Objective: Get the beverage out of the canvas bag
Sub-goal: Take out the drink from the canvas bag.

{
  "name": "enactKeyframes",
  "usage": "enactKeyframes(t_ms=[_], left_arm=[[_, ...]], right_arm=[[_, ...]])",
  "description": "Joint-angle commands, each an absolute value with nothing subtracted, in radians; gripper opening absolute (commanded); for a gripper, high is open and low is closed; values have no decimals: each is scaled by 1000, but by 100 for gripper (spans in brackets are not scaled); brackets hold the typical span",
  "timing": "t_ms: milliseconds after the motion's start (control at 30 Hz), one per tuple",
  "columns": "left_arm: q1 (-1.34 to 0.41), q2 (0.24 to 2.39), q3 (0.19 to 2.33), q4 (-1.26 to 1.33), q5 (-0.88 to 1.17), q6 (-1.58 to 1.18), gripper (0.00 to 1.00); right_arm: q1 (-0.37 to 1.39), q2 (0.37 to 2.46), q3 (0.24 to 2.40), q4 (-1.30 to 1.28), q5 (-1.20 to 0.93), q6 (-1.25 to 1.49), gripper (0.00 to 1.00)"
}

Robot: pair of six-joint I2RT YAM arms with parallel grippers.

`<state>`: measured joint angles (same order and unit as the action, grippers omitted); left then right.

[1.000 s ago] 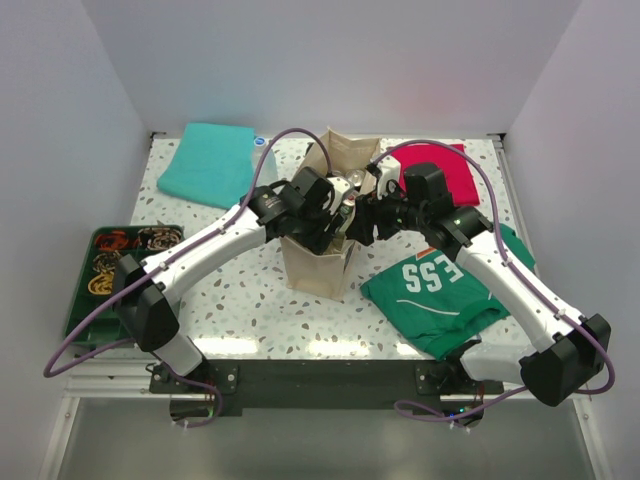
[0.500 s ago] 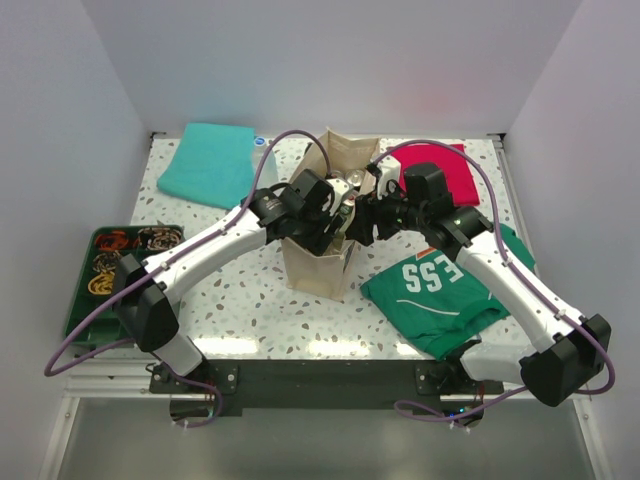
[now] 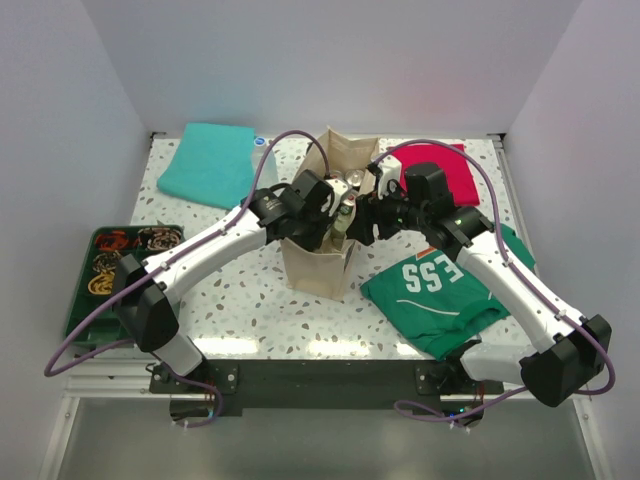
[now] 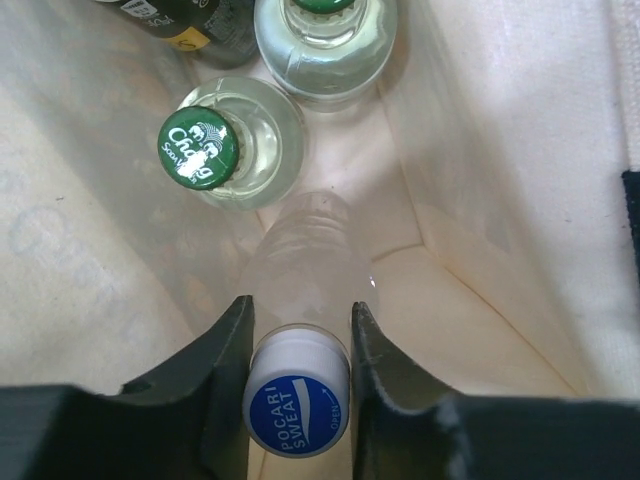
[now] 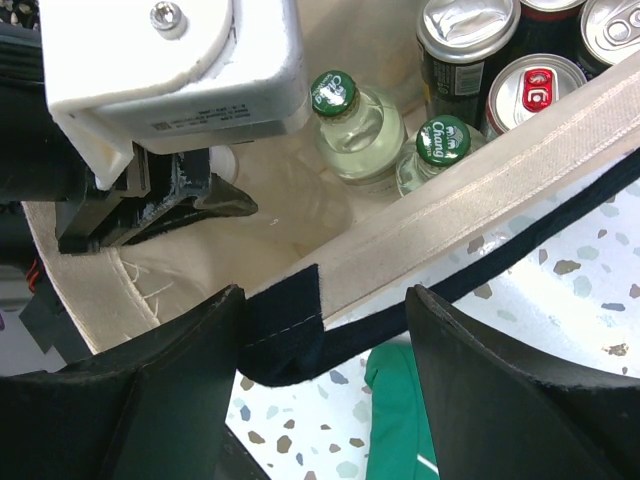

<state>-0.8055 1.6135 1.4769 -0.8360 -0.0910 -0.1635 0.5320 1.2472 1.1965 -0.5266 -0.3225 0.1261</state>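
The beige canvas bag (image 3: 318,268) stands upright mid-table with both grippers at its mouth. My left gripper (image 4: 300,306) is down inside the bag. Its fingers press both sides of the white and blue "Pocari Sweat" cap of a clear bottle (image 4: 297,400). Two green-capped glass bottles (image 4: 198,147) stand beyond it. My right gripper (image 5: 325,292) is open wide and straddles the bag's rim (image 5: 480,190). Its left finger is against the navy strap (image 5: 285,330). The right wrist view also shows the green-capped bottles (image 5: 333,92) and several cans (image 5: 540,85) in the bag.
A green shirt (image 3: 445,290) lies right of the bag and a red cloth (image 3: 445,170) lies behind it. A folded teal cloth (image 3: 210,162) is at the back left. A dark tray (image 3: 82,300) of small items sits at the left edge.
The left gripper's fingers have closed on the bottle. The right arm and the bag look the same.
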Motion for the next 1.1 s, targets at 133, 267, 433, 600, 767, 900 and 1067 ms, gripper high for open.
enactKeyframes(t_ms=[133,267,433,600,767,900,1067], left_arm=[[-815,1608,1473,-908,-51,-176,0],[-815,1605,1486,-920,-49,-178,0],[-815,1595,1503,-922,-43,-175,0],[-815,1598,1508,-930,-43,-173,0],[-815,1597,1509,-930,-48,-172,0],[-815,1595,1506,-931,-49,-172,0],[-815,1591,1509,-931,-52,-175,0]], right_arm=[[534,1220,1212,-512,-301,112,70],[535,1226,1213,-509,-307,112,70],[534,1229,1216,-511,-307,114,70],[535,1232,1219,-509,-308,117,70],[534,1232,1218,-508,-310,118,70],[535,1232,1216,-508,-310,118,70],[534,1232,1220,-508,-310,118,70]])
